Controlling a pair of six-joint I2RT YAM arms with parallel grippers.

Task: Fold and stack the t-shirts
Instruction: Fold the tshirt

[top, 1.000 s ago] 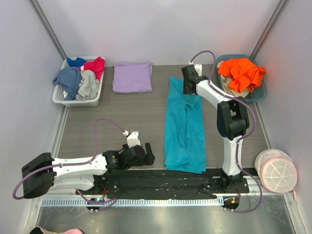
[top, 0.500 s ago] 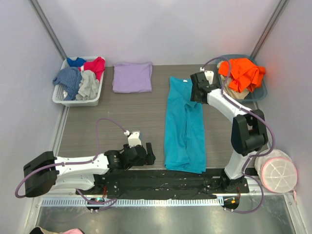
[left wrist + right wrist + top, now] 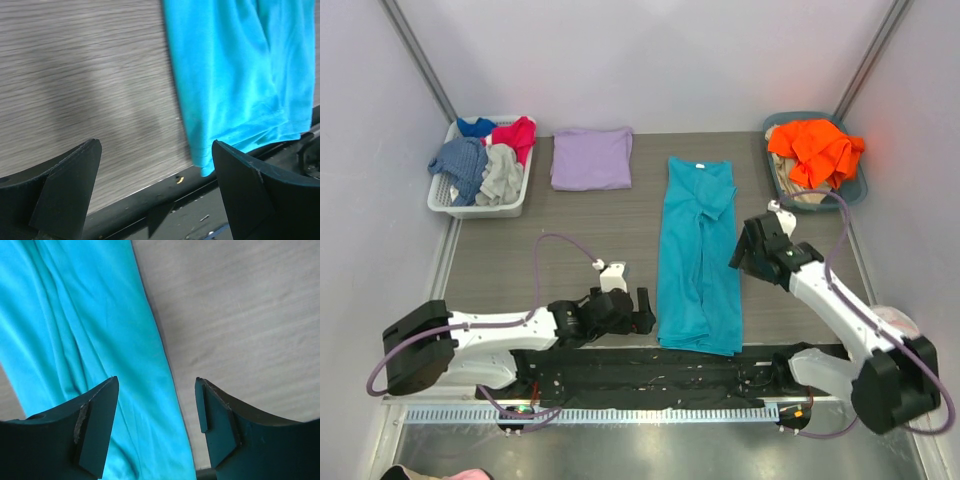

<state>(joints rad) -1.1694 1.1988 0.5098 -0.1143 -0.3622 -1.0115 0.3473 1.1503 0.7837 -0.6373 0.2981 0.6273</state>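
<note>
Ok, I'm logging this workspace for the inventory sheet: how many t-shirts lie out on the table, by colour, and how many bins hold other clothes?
teal t-shirt: 1
lavender t-shirt: 1
bins holding other clothes: 2 (white basket, blue bin)
Total: 4

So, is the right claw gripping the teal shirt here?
No, the right claw is open over the edge of the teal shirt, with nothing pinched.
</note>
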